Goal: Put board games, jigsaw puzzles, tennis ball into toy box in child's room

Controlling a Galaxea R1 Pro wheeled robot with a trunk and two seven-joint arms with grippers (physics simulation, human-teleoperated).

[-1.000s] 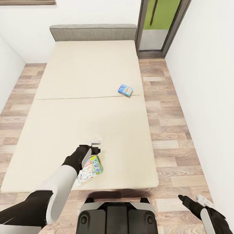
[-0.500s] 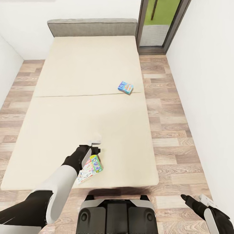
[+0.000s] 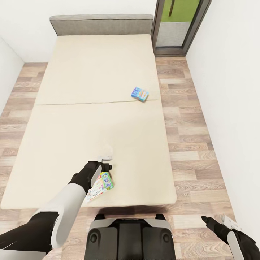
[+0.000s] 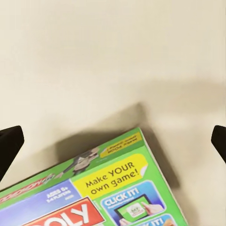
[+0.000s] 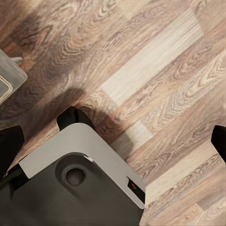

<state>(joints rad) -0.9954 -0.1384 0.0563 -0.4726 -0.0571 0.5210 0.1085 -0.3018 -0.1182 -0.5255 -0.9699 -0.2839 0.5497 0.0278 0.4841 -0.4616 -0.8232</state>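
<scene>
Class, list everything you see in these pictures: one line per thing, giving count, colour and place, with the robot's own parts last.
bed: one, beige mattress with grey headboard, middle of the room, head end at the far wall.
green board game: one, green printed box, near edge of the bed, under the left hand.
blue board game: one, blue, right side of the bed, by the mattress seam.
floor: wood planks, around the bed.
doorway: one, dark frame, far right corner.
left hand: one, black, open above the green board game.
right hand: one, black, open, low over the floor at the right.
robot base: one, grey and black, at the bed's foot.
</scene>
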